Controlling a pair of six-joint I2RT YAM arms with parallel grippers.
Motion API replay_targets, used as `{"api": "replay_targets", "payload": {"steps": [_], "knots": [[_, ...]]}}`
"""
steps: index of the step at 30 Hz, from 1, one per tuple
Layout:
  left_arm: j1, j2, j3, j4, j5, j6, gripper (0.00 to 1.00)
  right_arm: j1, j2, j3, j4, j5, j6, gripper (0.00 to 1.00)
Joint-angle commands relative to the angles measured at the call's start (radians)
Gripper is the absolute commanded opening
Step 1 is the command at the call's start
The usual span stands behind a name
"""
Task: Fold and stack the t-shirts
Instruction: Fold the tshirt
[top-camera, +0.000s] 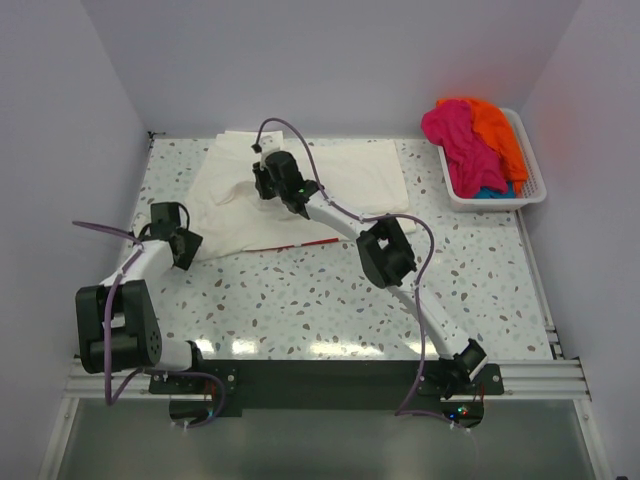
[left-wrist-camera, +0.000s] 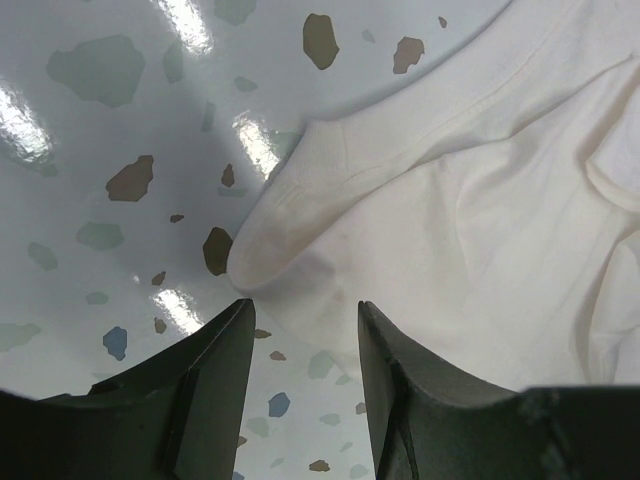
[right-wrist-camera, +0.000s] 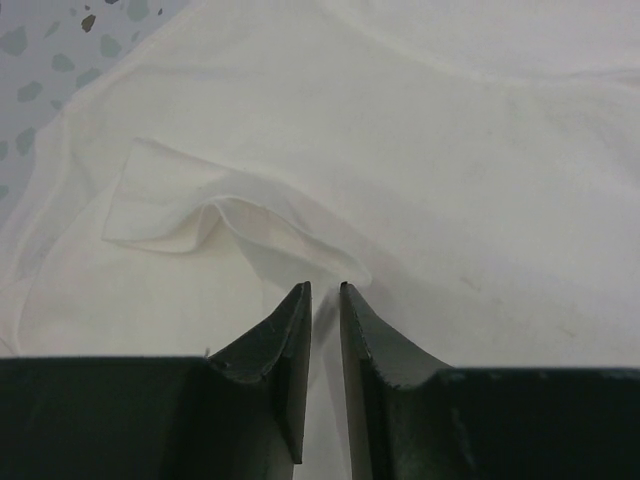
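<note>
The cream-white t-shirt (top-camera: 350, 185) lies spread on the table (top-camera: 300, 300), toward the far edge and left of the middle. It is rumpled on its left side and flatter on the right, with a strip of red showing along its near hem. I judge that the first fold is in hand, with nothing stacked yet.

At the shirt's near-left end, my left gripper (left-wrist-camera: 302, 312) hangs low over the tabletop. Its jaws are about half open and hold nothing. A rounded end of cloth (left-wrist-camera: 275, 250), sleeve or corner I cannot tell, lies just ahead of the gap.

Further right, over the rumpled part, my right gripper (right-wrist-camera: 323, 292) is drawn in to a thin slit. A raised fold (right-wrist-camera: 250, 215) runs right up to the tips, so I judge it has a pinch of the shirt.

Next I should ease the left jaws forward around that end and close on it. Both arms can then lift together and carry this side across toward the right, keeping the cloth taut.

In the far right corner the white basket (top-camera: 535, 190) holds the pink tee (top-camera: 455, 140), orange tee (top-camera: 497, 130) and teal tee (top-camera: 495, 192), bunched and waiting.
</note>
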Motion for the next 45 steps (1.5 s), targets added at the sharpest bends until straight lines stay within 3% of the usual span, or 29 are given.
{"api": "replay_targets", "payload": {"steps": [1, 9, 18, 21, 29, 36, 45], "knots": [[0.010, 0.011, 0.057, 0.029, 0.006, 0.020, 0.50, -0.012, 0.022, 0.063, 0.039, -0.003, 0.017, 0.19], [0.010, 0.018, 0.071, 0.054, 0.032, 0.034, 0.50, -0.035, 0.019, 0.057, 0.050, 0.003, 0.015, 0.06], [0.009, 0.087, 0.121, 0.138, 0.130, 0.063, 0.52, -0.075, 0.033, 0.108, 0.053, 0.001, 0.011, 0.04], [-0.007, 0.148, 0.199, 0.166, 0.165, 0.078, 0.52, -0.086, 0.024, 0.111, 0.054, 0.001, 0.014, 0.04], [-0.066, 0.356, 0.431, 0.120, 0.112, 0.080, 0.54, -0.107, -0.102, -0.024, 0.073, -0.005, 0.035, 0.28], [-0.076, 0.504, 0.546, 0.114, 0.113, 0.055, 0.53, -0.109, -0.225, -0.170, 0.071, -0.051, 0.084, 0.42], [-0.085, 0.626, 0.670, 0.118, 0.128, 0.049, 0.47, -0.109, -0.288, -0.290, 0.082, -0.131, 0.134, 0.42]]}}
